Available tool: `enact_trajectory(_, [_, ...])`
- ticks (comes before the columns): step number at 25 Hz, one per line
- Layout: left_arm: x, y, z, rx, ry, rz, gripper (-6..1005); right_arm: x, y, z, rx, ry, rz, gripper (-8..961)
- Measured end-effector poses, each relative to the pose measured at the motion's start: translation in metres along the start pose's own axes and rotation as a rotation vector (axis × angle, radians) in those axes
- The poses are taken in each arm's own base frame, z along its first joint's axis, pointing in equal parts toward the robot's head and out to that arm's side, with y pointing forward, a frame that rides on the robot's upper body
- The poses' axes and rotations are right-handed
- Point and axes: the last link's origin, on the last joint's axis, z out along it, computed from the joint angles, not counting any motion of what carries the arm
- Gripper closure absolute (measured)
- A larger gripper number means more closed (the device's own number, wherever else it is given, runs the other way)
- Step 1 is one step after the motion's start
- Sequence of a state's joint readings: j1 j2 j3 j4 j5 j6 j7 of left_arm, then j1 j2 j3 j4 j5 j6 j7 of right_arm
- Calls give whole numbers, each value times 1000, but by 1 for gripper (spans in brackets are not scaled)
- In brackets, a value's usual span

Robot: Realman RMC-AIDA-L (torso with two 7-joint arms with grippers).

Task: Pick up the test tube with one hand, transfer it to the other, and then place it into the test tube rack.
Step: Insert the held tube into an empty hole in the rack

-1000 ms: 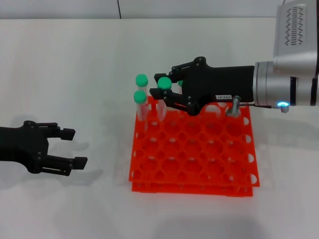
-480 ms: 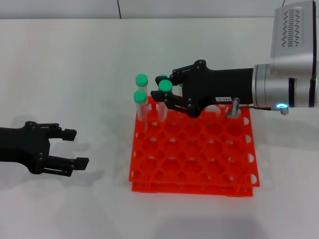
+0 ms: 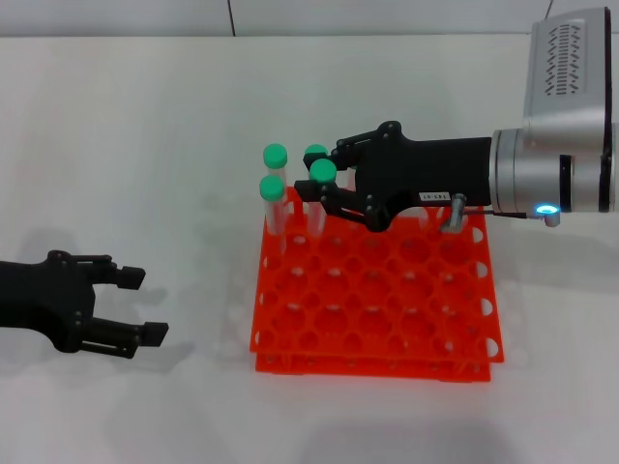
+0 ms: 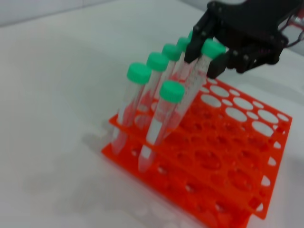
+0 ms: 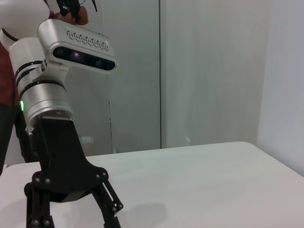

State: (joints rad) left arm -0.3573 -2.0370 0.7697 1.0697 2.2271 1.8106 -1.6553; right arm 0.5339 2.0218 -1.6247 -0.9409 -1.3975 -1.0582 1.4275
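Since a second ago my right gripper (image 3: 324,193) has barely moved and the green-capped test tube (image 3: 318,198) has stayed with it, while my left gripper (image 3: 131,304) has slid back and nearer to me across the tabletop (image 3: 145,135).

My right fingers (image 3: 340,206) sit on either side of the test tube just below its cap; they look clamped on it, though I cannot tell for certain how tight the contact is. The tube stands nearly upright, its lower part down in a hole near the back left corner of the orange-red test tube rack (image 3: 377,300). In the left wrist view the same tube (image 4: 197,78) leans slightly, with my right gripper (image 4: 206,59) around its top, above the rack (image 4: 223,156).

Other green-capped tubes stand in the rack's back left holes: one at the far corner (image 3: 276,164), one just in front of it (image 3: 273,203), and another cap (image 3: 314,153) showing behind the held tube.

My left gripper hovers low over the tabletop, well apart from the rack on my left, its fingers (image 3: 145,333) spread wide and holding nothing. The right wrist view shows that gripper (image 5: 76,190) from the front, below its silver wrist.
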Motion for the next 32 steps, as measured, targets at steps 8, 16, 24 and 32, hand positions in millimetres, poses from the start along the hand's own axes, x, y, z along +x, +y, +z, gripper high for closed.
enact_trajectory(8, [-1, 0, 1, 0, -11, -3, 119, 0, 1, 0, -2, 1, -1, 689])
enact_trajectory(16, [2, -1, 2, -4, -9, 4, 119, -1, -1, 2, -2, 4, -1, 689])
enact_trajectory(24, [2, 0, 2, -4, -4, 6, 119, -4, -2, 7, -11, 13, 1, 689])
enact_trajectory(32, [2, 0, 2, -4, -4, 7, 119, -5, -4, 9, -18, 30, 11, 689])
